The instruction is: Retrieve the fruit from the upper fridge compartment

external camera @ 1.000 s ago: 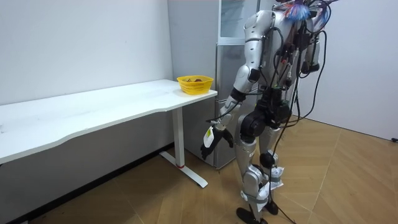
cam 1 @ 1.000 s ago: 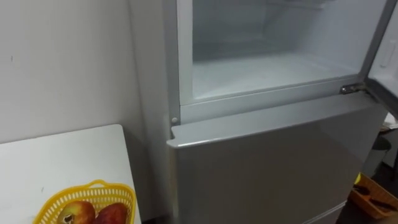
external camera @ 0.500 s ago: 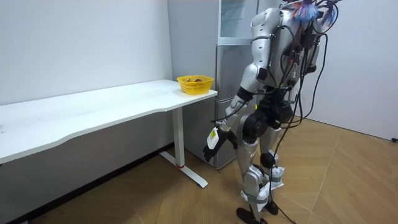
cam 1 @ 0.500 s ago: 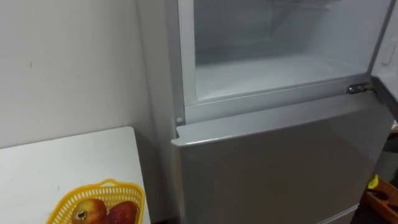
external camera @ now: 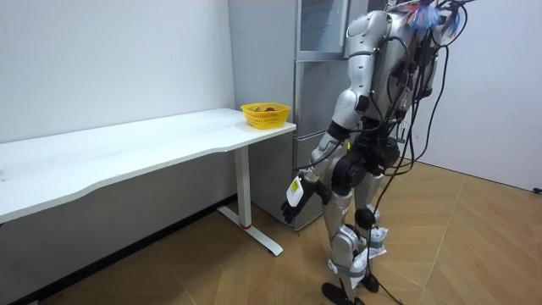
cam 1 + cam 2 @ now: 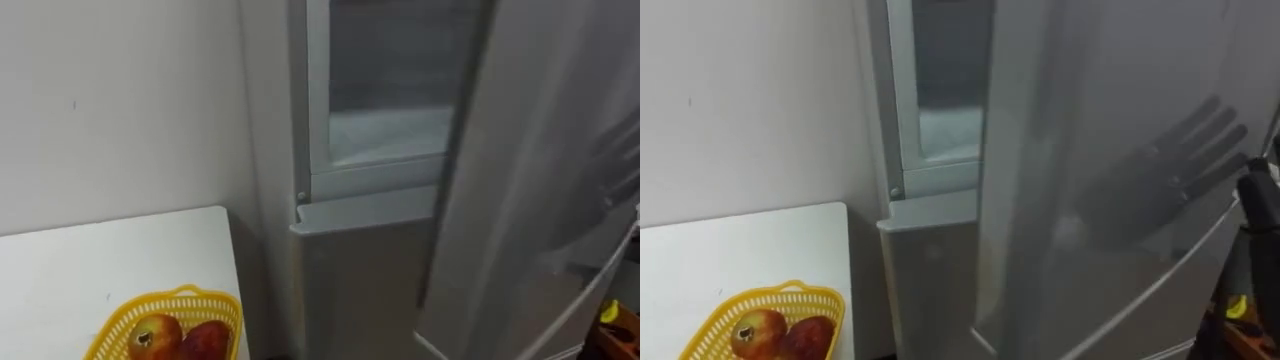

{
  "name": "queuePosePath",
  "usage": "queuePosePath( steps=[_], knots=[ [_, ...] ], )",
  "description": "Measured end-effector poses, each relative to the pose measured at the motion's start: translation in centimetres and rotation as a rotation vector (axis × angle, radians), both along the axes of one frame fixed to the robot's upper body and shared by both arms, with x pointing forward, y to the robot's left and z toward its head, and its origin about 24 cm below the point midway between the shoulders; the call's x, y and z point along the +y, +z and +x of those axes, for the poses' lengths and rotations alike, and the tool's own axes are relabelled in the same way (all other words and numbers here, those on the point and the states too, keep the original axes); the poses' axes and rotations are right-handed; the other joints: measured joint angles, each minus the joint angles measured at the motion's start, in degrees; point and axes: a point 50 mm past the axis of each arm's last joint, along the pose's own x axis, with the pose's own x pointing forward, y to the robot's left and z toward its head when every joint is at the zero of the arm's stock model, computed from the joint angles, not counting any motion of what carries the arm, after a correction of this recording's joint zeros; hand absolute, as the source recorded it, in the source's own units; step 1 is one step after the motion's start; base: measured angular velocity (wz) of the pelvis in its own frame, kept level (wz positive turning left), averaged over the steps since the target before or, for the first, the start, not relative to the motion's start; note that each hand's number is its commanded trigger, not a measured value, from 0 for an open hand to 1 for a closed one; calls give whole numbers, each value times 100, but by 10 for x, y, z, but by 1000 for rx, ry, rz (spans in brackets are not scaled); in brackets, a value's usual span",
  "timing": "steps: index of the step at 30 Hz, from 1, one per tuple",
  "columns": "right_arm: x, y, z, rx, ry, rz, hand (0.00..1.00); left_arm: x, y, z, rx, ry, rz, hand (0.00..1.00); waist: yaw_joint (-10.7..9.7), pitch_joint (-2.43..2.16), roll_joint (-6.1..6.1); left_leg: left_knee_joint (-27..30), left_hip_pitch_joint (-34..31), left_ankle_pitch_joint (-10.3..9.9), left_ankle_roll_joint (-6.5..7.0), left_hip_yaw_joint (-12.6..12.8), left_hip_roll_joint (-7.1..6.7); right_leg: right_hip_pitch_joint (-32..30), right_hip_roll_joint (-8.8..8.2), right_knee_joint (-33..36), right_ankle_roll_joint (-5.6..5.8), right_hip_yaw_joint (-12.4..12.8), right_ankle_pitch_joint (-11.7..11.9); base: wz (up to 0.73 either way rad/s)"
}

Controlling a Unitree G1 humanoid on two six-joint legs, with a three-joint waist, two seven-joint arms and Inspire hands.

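L hand (image 5: pixel 294 196) hangs low by thigh, fingers loose, empty; R hand (image 6: pixel 1265 230) prob. flat-fingered at fridge door (image 6: pixel 1110 150)

The silver fridge (image 5: pixel 310 110) stands just beside the desk (image 6: pixel 110 260). Its upper door (image 6: pixel 1120 180) is swung most of the way across, leaving a narrow strip of the pale upper compartment (image 6: pixel 385 120) showing. The lower door (image 6: pixel 360 280) is shut.

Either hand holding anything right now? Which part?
Left hand hangs empty. Right hand is at the fridge door edge; it is open, not holding it.
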Motion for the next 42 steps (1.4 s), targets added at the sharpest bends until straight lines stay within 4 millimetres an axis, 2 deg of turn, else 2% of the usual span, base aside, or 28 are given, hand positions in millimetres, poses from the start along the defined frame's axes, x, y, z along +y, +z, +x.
queuePosePath(
  steps=[6, 9, 11, 13, 17, 23, 25, 27, 30, 32, 36, 38, 40, 42],
  knots=[
    [9, -8, 6, 57, 61, -93, 0, 5, 0, -2, 23, -2, 11, 0, 211, 9, -169, -7, -10, 8, -20, -32, 10, 2, 8, -28, -17, -73, 18, 2],
    [18, -11, 10, 66, 123, -107, 0, 8, 0, -6, 41, 3, 18, 0, 299, -10, -228, -7, -23, 9, -24, -47, 16, 29, 11, -73, -25, -109, 25, 7],
    [23, -14, 10, 71, 145, -115, 0, 10, 0, -10, 53, 8, 22, 0, 331, -6, -257, -7, -28, 4, -32, -57, 17, 94, 11, -107, -24, -122, 28, 9],
    [24, -18, 8, 93, 148, -143, 0, 10, -1, -18, 91, 17, 23, 0, 339, 4, -261, -5, -43, 2, -34, -80, 17, 110, 13, -111, -24, -118, 29, 0],
    [24, -18, 8, 95, 145, -153, 0, 12, -1, -20, 103, 20, 28, 0, 353, 10, -245, -5, -50, 2, -34, -87, 15, 107, 11, -114, -20, -120, 34, 0],
    [23, -17, 7, 93, 137, -149, 0, 13, -1, -20, 101, 20, 32, 0, 424, 11, -153, 2, -40, 2, -34, -92, 19, 96, 12, -121, -25, -131, 37, 0],
    [23, -16, 7, 98, 127, -148, 0, 12, -1, -21, 103, 20, 30, 0, 424, 8, -112, 0, -35, 2, -34, -97, 19, 98, 12, -135, -26, -140, 38, 0],
    [21, -17, 7, 110, 112, -141, 0, 12, -1, -22, 104, 22, 33, 0, 411, -6, -127, 10, -40, 2, -35, -115, 19, 118, 11, -154, -26, -162, 45, 6],
    [15, -16, 6, 159, 31, -196, 0, 13, 0, -23, 96, 27, 43, 0, 338, 15, -112, 25, -43, 2, -34, -195, 11, 162, 11, -206, -19, -204, 63, 12],
    [9, -15, 4, 208, -50, -236, 0, 14, 1, -22, 82, 30, 61, 0, 314, 12, -119, 40, -52, 1, -33, -230, 3, 169, 7, -219, -13, -224, 57, 12],
    [-7, -21, -5, 389, -320, -380, 0, 16, 1, -21, 69, 37, 80, 0, 276, -4, -66, 44, -98, 1, -32, -259, -2, 181, 7, -305, 2, -263, 86, 3],
    [-15, -32, -7, 486, -423, -389, 0, 16, 2, -25, 75, 42, 89, 0, 239, -7, -47, 31, -101, 1, -32, -260, -6, 188, 6, -302, 2, -266, 86, 0],
    [-30, -55, -15, 640, -554, -336, 0, 16, 2, -24, 67, 57, 102, 0, 232, -25, -45, -12, -93, 4, -32, -236, -10, 217, 8, -298, 3, -269, 86, 0],
    [-38, -76, -27, 770, -637, -306, 0, 15, 2, -23, 62, 61, 112, 0, 252, -18, -30, -25, -88, 4, -32, -233, -8, 222, 12, -306, 3, -264, 86, 0]
  ],
)
